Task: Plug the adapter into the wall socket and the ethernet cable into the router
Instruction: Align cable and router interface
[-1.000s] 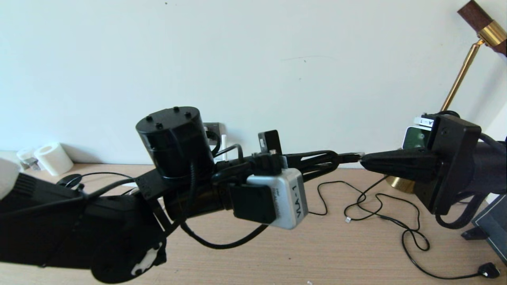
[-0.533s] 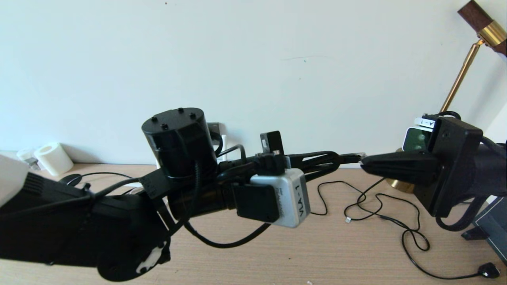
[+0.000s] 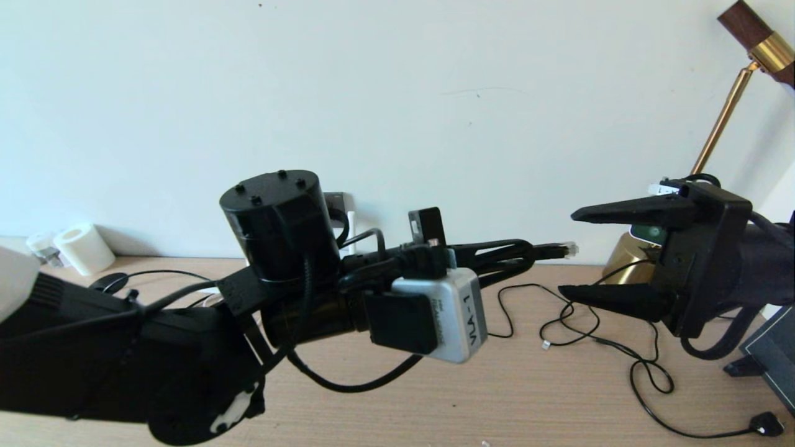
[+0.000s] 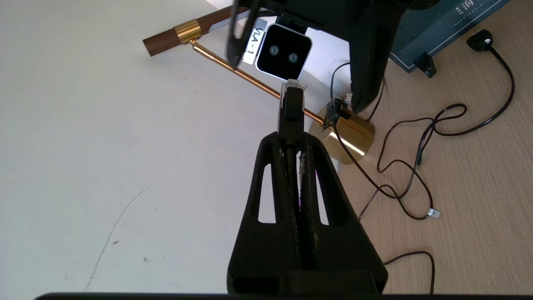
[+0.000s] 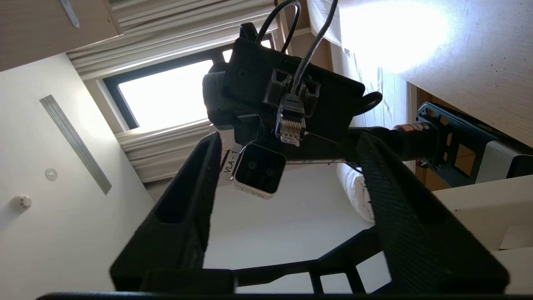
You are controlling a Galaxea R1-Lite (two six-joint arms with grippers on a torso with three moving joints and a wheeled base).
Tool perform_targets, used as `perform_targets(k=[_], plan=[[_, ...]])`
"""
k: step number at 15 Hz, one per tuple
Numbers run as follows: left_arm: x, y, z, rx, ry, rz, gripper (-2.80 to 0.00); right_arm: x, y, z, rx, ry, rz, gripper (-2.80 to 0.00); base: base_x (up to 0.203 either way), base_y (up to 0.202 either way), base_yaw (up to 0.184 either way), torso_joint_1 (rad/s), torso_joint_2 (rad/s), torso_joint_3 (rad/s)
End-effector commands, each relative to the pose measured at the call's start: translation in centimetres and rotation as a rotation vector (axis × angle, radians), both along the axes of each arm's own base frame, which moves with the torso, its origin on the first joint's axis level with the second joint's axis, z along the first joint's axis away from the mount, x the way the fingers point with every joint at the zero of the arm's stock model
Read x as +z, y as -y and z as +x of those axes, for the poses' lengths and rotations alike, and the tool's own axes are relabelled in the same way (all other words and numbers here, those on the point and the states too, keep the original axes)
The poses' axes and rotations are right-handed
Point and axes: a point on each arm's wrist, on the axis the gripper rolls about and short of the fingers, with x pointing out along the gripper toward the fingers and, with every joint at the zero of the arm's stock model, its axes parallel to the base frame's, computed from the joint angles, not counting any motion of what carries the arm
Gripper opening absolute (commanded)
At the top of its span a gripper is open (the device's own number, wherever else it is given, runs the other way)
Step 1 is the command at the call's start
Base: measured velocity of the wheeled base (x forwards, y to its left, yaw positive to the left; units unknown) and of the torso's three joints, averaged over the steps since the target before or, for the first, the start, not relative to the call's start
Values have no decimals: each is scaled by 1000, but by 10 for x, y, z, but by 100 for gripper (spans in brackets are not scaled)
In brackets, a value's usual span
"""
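Observation:
My left gripper [image 3: 528,251] reaches across the middle of the head view, shut on the black ethernet cable [image 3: 546,250]. The cable's clear plug tip [image 4: 291,96] sticks out past the left fingertips toward the right arm. My right gripper [image 3: 568,254] faces it from the right, open, one finger above the plug and one below, touching nothing. The plug's contacts [image 5: 290,127] show between the spread right fingers. The dark wall socket [image 3: 335,202] peeks out behind my left arm. The router and the adapter are hidden.
A brass lamp base [image 3: 621,273] stands behind the right gripper. Thin black cables [image 3: 596,329] loop over the wooden desk, ending in a black plug [image 3: 765,424]. A white paper roll [image 3: 84,248] lies at the far left, and a dark box [image 3: 776,360] at the right edge.
My right gripper, shut at the plug tip a second ago, has opened wide. The left gripper keeps its hold and has barely shifted.

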Motion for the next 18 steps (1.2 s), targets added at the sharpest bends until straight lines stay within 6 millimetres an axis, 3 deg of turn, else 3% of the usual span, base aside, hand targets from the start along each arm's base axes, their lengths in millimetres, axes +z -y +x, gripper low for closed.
perform_targets(k=[1,5,6,18], plan=[[1,0,-1,-4,12,-5,-280,-1,-1,2,6,-11,2,0,0,0,0,0,0,0],[3,0,-2,-5,15,-8,-280,0,-1,4,6,-9,2,0,0,0,0,0,0,0],[3,0,-2,-5,15,-8,-280,0,-1,5,6,-10,2,-280,0,0,0,0,0,0],[2,1,-2,-7,12,-5,-280,0,-1,4,-3,-13,2,-280,0,0,0,0,0,0]])
